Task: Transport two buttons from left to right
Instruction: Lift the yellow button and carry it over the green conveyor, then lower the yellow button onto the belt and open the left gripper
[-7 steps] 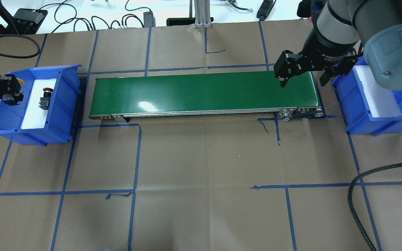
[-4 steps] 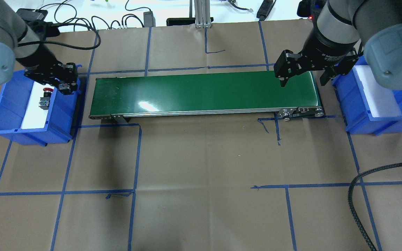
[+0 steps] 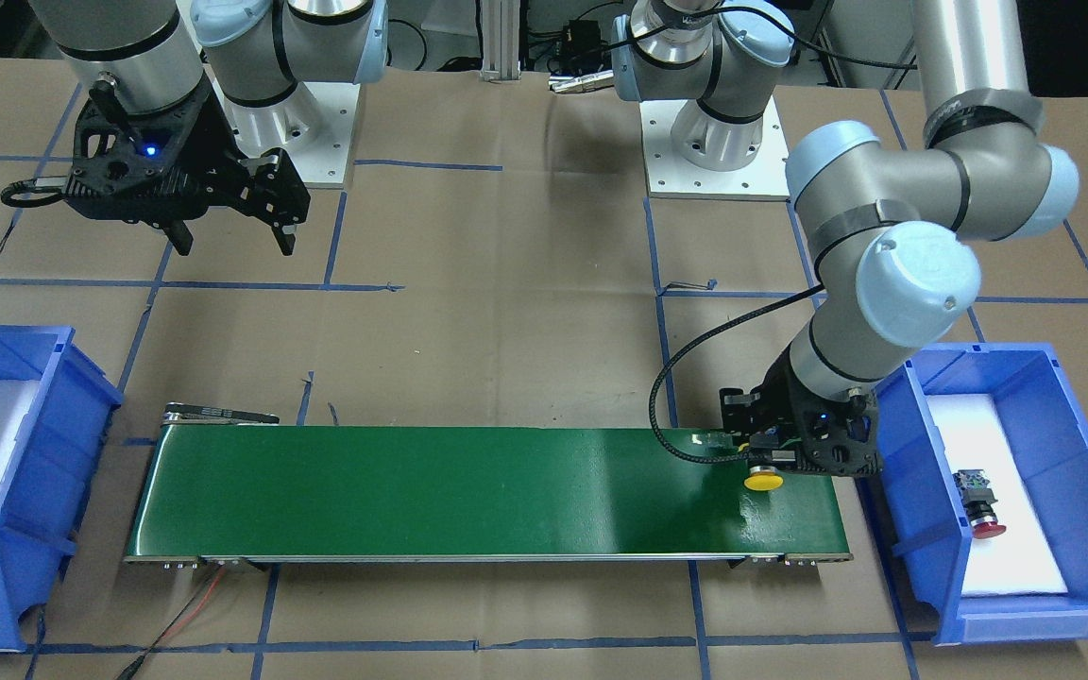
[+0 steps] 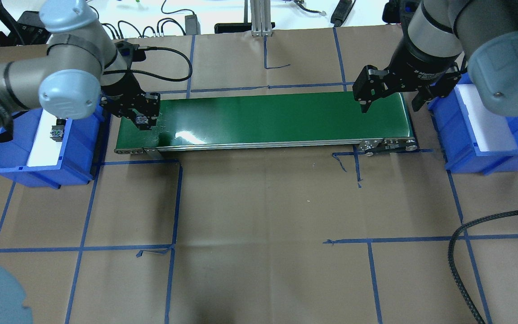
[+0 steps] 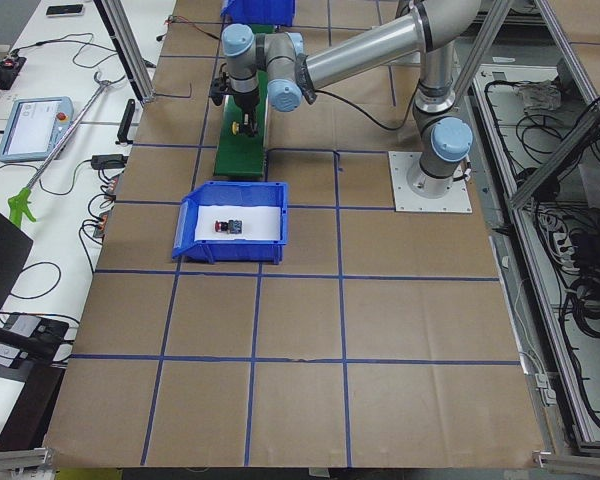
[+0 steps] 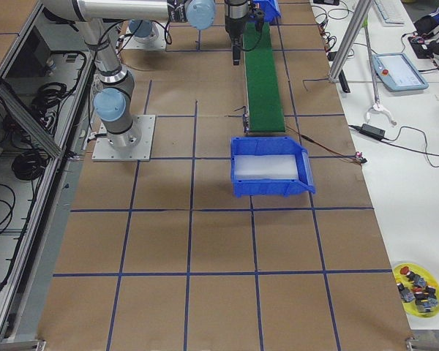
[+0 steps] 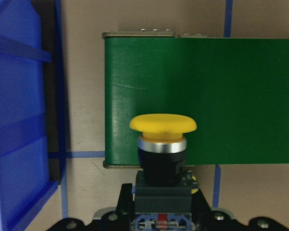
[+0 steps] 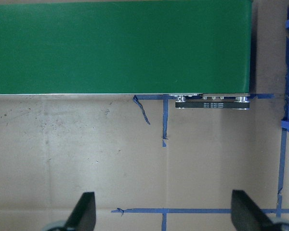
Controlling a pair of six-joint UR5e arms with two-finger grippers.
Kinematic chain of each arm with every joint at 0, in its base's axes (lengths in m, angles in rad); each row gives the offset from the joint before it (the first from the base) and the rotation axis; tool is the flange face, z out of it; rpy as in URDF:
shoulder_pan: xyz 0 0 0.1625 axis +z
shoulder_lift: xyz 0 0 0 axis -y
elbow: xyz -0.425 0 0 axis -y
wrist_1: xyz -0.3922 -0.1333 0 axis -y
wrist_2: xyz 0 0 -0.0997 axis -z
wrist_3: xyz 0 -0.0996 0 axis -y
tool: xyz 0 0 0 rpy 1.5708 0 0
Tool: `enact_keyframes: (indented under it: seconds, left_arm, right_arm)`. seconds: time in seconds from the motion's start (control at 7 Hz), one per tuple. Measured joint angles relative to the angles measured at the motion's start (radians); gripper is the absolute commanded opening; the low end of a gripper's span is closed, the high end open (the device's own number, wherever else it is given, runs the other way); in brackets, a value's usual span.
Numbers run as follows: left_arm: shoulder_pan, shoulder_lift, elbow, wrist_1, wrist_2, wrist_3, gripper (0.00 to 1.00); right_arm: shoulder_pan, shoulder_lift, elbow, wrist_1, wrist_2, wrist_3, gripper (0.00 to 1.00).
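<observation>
My left gripper (image 4: 141,119) is shut on the yellow button (image 7: 163,124), gripping its black contact block. It holds the button on its side over the left end of the green conveyor belt (image 4: 263,117); the yellow cap (image 3: 763,481) points off to the side. The red button (image 3: 978,502) lies on white foam in the left blue bin (image 3: 1026,378), partly hidden by my left arm's elbow in the overhead view. My right gripper (image 4: 390,107) hangs open and empty above the belt's right end.
The right blue bin (image 4: 466,153) with white foam stands just past the belt's right end. A black braided cable (image 4: 459,252) loops over the table at the near right. A yellow dish of spare parts (image 6: 417,289) sits on a table corner.
My left arm swung from the left bin over to the belt's left end, carrying the yellow button. The red button stayed in the bin. The right arm has not moved.
</observation>
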Motion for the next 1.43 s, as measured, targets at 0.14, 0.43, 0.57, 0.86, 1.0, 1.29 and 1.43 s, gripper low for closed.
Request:
enact_keyframes:
  seconds: [0.14,0.43,0.57,0.86,1.0,1.29,1.43]
  left_arm:
    - [-0.012,-0.046,-0.002,0.060,0.001,-0.008,0.05]
    - [-0.020,-0.056,-0.003,0.087,0.004,-0.033,0.73]
    - [-0.021,-0.053,-0.003,0.086,0.005,-0.038,0.99]
    - [-0.021,-0.052,-0.011,0.085,0.005,-0.048,1.00]
    - [-0.020,-0.046,-0.004,0.076,0.006,-0.052,1.00]
    - [-0.011,0.016,0.052,-0.032,0.006,-0.053,1.00]
    - [-0.007,0.060,0.094,-0.123,0.005,-0.049,1.00]
  right_arm:
    - [0.000,0.000,0.000,0.000,0.000,0.000,1.00]
    - [0.000,0.000,0.000,-0.001,0.000,0.000,1.00]
    - [0.000,0.000,0.000,-0.001,0.000,0.000,1.00]
    - [0.000,0.001,0.000,-0.001,0.001,0.000,1.00]
    - [0.000,0.000,0.000,-0.001,0.001,0.000,1.00]
    - [0.000,0.001,0.000,-0.001,0.001,0.000,1.00]
    - [0.000,0.000,0.000,-0.001,0.002,0.000,1.00]
